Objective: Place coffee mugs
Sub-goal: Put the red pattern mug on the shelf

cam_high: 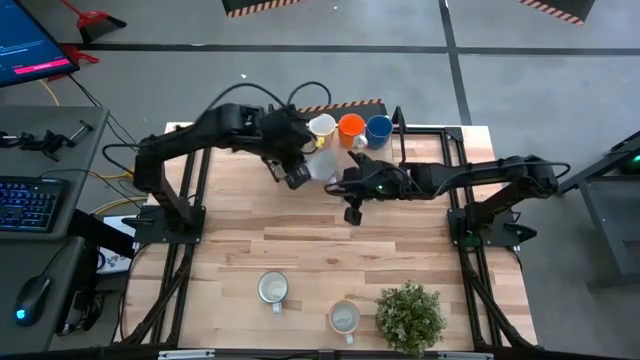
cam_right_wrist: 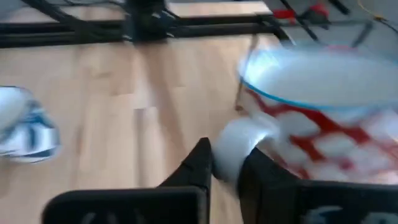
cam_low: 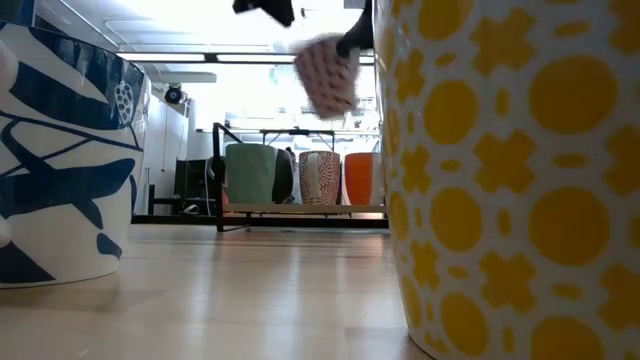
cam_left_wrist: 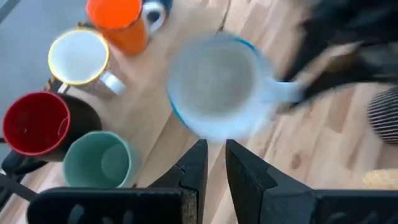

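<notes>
The right gripper (cam_right_wrist: 225, 163) has its fingers pinched on the handle of a white mug with a red pattern (cam_right_wrist: 323, 118), and it holds that mug clear of the table (cam_high: 330, 240); in the low view the mug (cam_low: 328, 75) hangs in the air above the back row, so my guess is it is being carried to join that row. The left gripper (cam_left_wrist: 214, 163) hovers just beside it, over the back of the table, jaws nearly together with only a narrow gap and nothing between them; it looks to have no hold on the mug and sits close, perhaps for a handover. The row at the far edge has a red mug (cam_left_wrist: 34, 123), a teal mug (cam_left_wrist: 99, 160), a cream mug (cam_high: 322, 127), an orange mug (cam_high: 351, 126) and a blue mug (cam_high: 379, 127), packed tightly together; two white mugs (cam_high: 273, 289) wait near the front edge beside a potted plant (cam_high: 410, 315), well apart from the row.
</notes>
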You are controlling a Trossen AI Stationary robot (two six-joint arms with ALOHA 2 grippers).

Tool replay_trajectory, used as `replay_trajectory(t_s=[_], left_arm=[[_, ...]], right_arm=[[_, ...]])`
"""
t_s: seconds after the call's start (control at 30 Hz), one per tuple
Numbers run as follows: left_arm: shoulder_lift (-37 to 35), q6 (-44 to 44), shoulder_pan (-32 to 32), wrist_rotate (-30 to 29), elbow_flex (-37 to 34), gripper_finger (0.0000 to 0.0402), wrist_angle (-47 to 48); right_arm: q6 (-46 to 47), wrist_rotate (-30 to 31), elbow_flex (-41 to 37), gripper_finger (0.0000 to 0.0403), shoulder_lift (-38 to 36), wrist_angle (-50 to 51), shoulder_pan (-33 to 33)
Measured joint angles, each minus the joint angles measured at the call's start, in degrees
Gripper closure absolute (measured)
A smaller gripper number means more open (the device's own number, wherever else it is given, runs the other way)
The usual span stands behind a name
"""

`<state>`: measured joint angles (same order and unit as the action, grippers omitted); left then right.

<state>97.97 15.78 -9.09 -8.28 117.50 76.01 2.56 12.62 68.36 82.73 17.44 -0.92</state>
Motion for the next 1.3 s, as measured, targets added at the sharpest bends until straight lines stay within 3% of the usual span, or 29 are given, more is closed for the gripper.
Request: replay_trajectory(t_s=[0.13,0.4,0.57,0.73,0.9,1.13,1.3], left_arm=[[-0.8,0.1,0.6,-0.7,1.3,0.0356,0.5],[-1.3,2.6,1.7,-1.4,1.3,0.0355,5.4],[-1.6,7.5,2.5,-2.7,1.1,0.0355,14.8],[-4.7,11.7,3.6,-2.7,-3.3,0.0355,13.9],[-8.9,19.2,8.1,-4.5,-13.5,0.0355,13.7],[-16.6,32.4,19.1,-4.5,-31.4,0.0355,13.2],[-23.1,43.9,26.5,-7.7,-41.3,0.0355,12.1]], right_arm=[[0.2,4.2,0.1,0.04,-0.4,-1.4,0.1],[0.3,4.4,0.2,0.04,-0.2,-3.5,-0.1],[0.4,5.4,0.2,0.0401,-0.2,-6.3,-0.2],[0.5,5.5,0.2,0.0401,-0.2,-7.2,-0.2],[0.5,6.7,0.2,0.0402,-0.2,-7.3,-0.1],[0.5,5.8,0.2,0.0402,-0.2,-8.0,1.2],[0.2,3.6,0.2,0.0402,3.0,-15.2,1.8]])
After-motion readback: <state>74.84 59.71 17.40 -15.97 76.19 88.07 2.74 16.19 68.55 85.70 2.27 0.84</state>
